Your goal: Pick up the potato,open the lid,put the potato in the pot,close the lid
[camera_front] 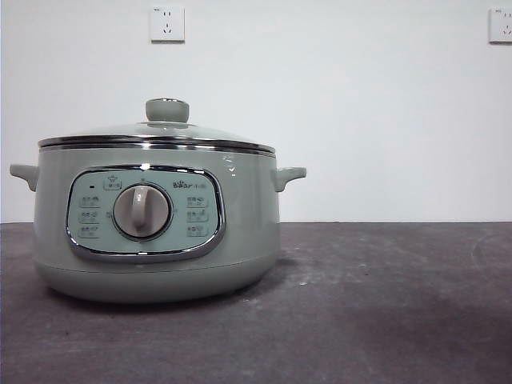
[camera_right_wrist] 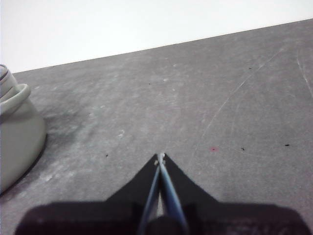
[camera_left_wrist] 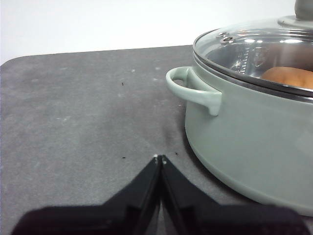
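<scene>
The sage-green pot (camera_front: 156, 216) stands at the left of the dark table in the front view, with the glass lid (camera_front: 160, 134) seated on its rim. In the left wrist view the potato (camera_left_wrist: 289, 77) shows through the lid (camera_left_wrist: 254, 46), lying inside the pot (camera_left_wrist: 244, 137). My left gripper (camera_left_wrist: 159, 158) is shut and empty, low over the table beside the pot's side handle (camera_left_wrist: 193, 88). My right gripper (camera_right_wrist: 160, 156) is shut and empty over bare table, with the pot's edge (camera_right_wrist: 17, 137) off to one side. Neither arm shows in the front view.
The dark grey table (camera_front: 384, 304) stretches to the right of the pot. A white wall with two sockets (camera_front: 166, 24) stands behind it.
</scene>
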